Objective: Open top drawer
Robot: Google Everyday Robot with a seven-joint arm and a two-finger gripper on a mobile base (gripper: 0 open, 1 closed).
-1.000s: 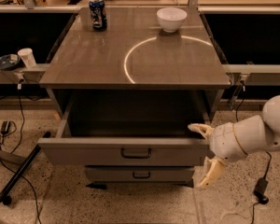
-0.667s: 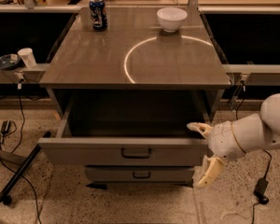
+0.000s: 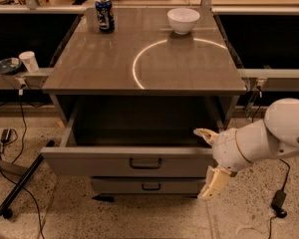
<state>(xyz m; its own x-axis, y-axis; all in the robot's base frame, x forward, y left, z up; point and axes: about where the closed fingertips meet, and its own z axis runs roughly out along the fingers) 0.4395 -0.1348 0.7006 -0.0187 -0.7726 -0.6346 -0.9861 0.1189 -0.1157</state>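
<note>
The top drawer (image 3: 89, 161) is pulled well out from under the grey table, its deep grey interior showing and its small dark bail handle (image 3: 145, 163) at the centre of the flat front. My gripper (image 3: 207, 163) is at the drawer's right front corner. Its fingers are spread apart: the upper fingertip (image 3: 202, 133) lies over the drawer's top edge and the lower one (image 3: 212, 185) hangs below and in front of the drawer front. It holds nothing. The white arm reaches in from the right.
A narrower drawer (image 3: 149, 185) is shut below the top one. On the tabletop (image 3: 104, 63) stand a blue can (image 3: 104, 14) and a white bowl (image 3: 183, 20). A paper cup (image 3: 29, 61) sits on a ledge at left. Cables and a stand leg (image 3: 20, 185) lie on the floor.
</note>
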